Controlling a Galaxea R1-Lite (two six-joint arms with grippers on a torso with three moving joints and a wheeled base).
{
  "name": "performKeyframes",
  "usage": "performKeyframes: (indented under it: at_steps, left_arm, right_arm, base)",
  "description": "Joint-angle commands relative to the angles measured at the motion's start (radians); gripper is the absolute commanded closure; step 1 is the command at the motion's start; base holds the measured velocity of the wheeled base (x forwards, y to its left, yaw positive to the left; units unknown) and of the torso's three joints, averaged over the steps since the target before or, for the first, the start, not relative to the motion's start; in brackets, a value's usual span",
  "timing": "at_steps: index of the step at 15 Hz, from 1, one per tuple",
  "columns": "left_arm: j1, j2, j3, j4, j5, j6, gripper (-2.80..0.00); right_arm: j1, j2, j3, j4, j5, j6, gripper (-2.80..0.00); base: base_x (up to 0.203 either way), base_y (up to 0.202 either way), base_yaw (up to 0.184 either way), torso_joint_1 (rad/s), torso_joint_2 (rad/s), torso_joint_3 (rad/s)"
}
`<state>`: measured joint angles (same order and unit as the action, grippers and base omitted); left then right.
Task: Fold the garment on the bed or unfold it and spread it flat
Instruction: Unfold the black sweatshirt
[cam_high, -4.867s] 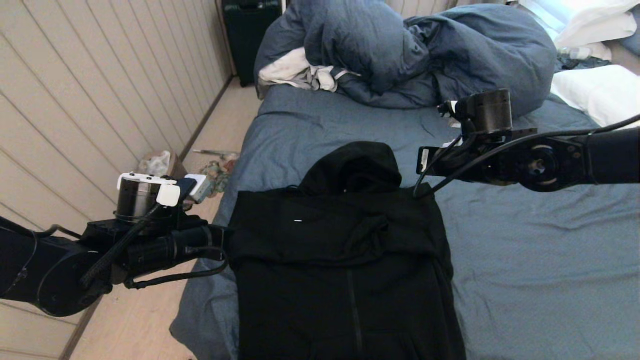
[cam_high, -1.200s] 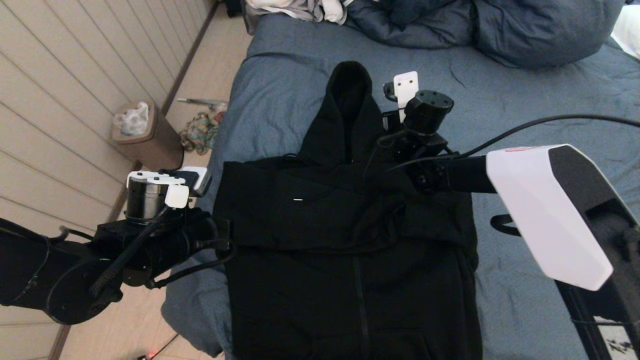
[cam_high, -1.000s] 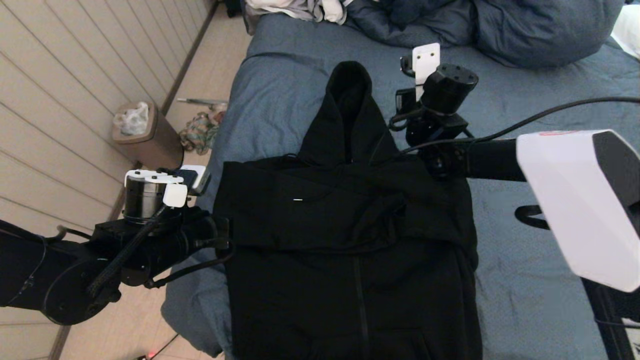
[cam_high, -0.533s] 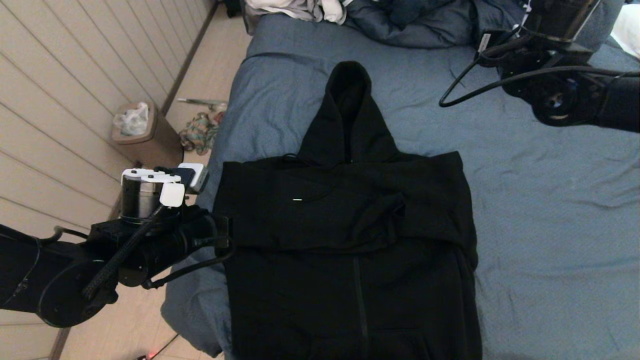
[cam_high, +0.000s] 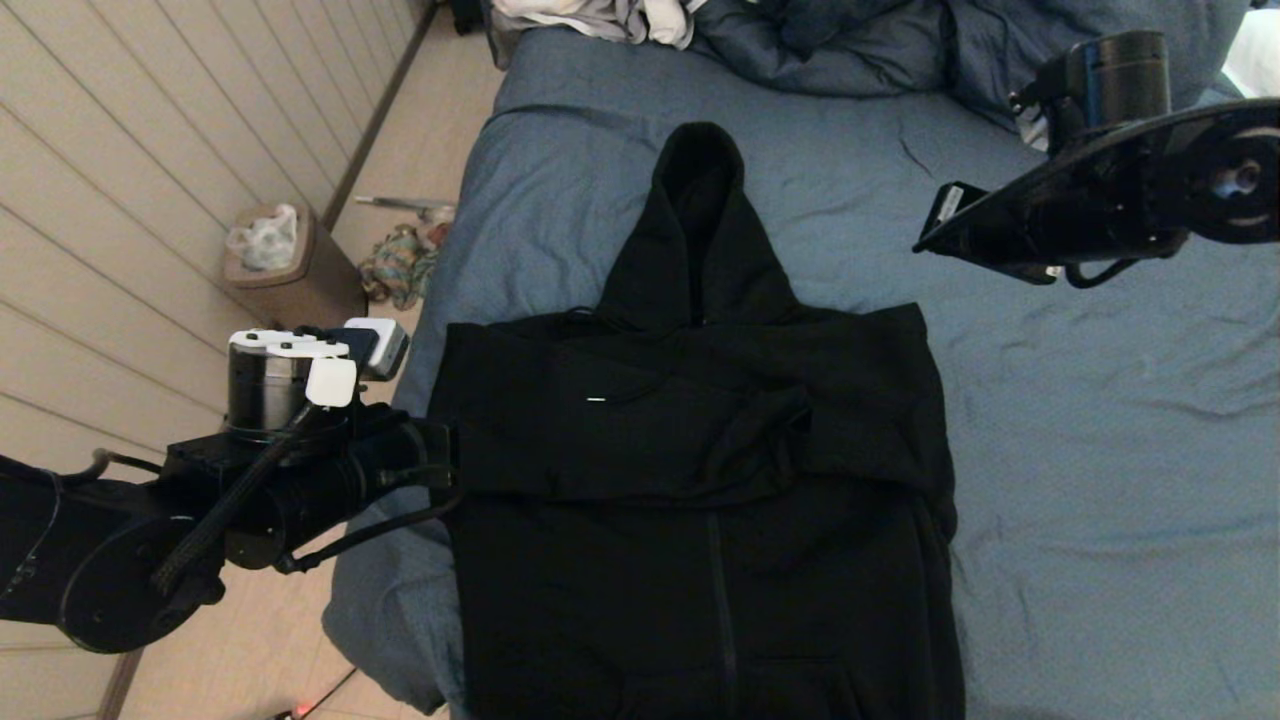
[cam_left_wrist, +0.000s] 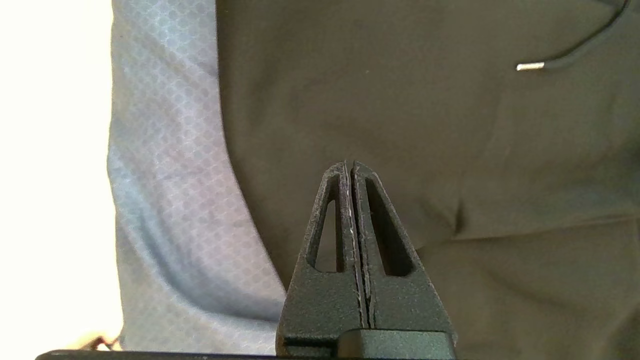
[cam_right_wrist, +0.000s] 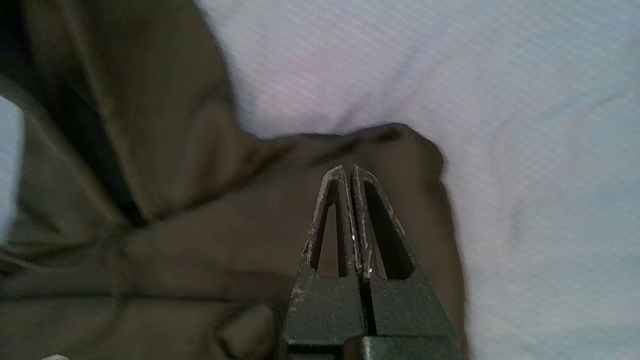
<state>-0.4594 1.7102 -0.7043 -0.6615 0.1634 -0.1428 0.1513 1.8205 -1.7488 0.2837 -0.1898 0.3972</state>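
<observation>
The black garment (cam_high: 690, 480) lies front up on the bed (cam_high: 1100, 450), both sleeves folded across its chest. Its hood (cam_high: 695, 200) stretches flat toward the far end, and a drawstring's metal tip (cam_high: 596, 400) rests on the chest. My left gripper (cam_left_wrist: 349, 165) is shut and empty, hovering just over the garment (cam_left_wrist: 425, 125) near its left edge. In the head view that left gripper (cam_high: 450, 470) sits beside the left sleeve fold. My right gripper (cam_high: 925, 245) hangs in the air right of the hood. The right gripper (cam_right_wrist: 349, 170) is shut on nothing, above the garment's right shoulder corner (cam_right_wrist: 390, 145).
A puffy blue-grey duvet (cam_high: 1000, 50) and a white and grey cloth (cam_high: 600, 15) lie at the far end of the bed. On the floor to the left stand a brown bin (cam_high: 290, 270) and a crumpled cloth (cam_high: 400, 265), by the panelled wall (cam_high: 120, 150).
My right arm has lifted away from the hood and right shoulder, swung up and to the right, and its wrist has turned a little. The left arm has barely moved. The garment's hood, bunched up before, now lies stretched out flat; the rest lies unchanged.
</observation>
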Motion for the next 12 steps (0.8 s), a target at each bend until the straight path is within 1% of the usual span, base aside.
performKeyframes:
  at_steps: [1, 3, 4, 6, 8, 10, 12]
  left_arm:
    - [0.0, 0.015, -0.004, -0.004, 0.0, -0.01, 0.0]
    - [0.001, 0.032, -0.006, -0.006, -0.013, -0.014, 0.0]
    - [0.001, 0.032, -0.008, -0.006, -0.013, -0.014, 0.0]
    - [0.001, 0.031, -0.009, -0.006, -0.013, -0.014, 0.0]
    - [0.001, 0.028, -0.009, -0.006, -0.013, -0.015, 0.0]
    - [0.001, 0.03, -0.011, -0.005, -0.013, -0.022, 0.0]
    - [0.001, 0.032, -0.014, -0.004, -0.013, -0.027, 0.0]
  right_arm:
    - [0.022, -0.071, 0.131, -0.092, 0.033, -0.019, 0.0]
    - [0.031, -0.101, 0.242, -0.243, 0.091, -0.092, 0.0]
    - [0.034, -0.106, 0.293, -0.311, 0.104, -0.13, 0.0]
    - [0.038, -0.112, 0.357, -0.397, 0.108, -0.157, 0.0]
    - [0.061, -0.129, 0.404, -0.437, 0.107, -0.164, 0.0]
    - [0.071, -0.122, 0.418, -0.463, 0.107, -0.191, 0.0]
    - [0.118, -0.113, 0.438, -0.472, 0.106, -0.215, 0.0]
  base:
    - [0.0, 0.0, 0.0, 0.0, 0.0, 0.0]
    - [0.0, 0.0, 0.0, 0.0, 0.0, 0.0]
    - [0.0, 0.0, 0.0, 0.0, 0.0, 0.0]
    - [0.0, 0.0, 0.0, 0.0, 0.0, 0.0]
    - [0.0, 0.0, 0.0, 0.0, 0.0, 0.0]
    - [0.0, 0.0, 0.0, 0.0, 0.0, 0.0]
    - [0.0, 0.0, 0.0, 0.0, 0.0, 0.0]
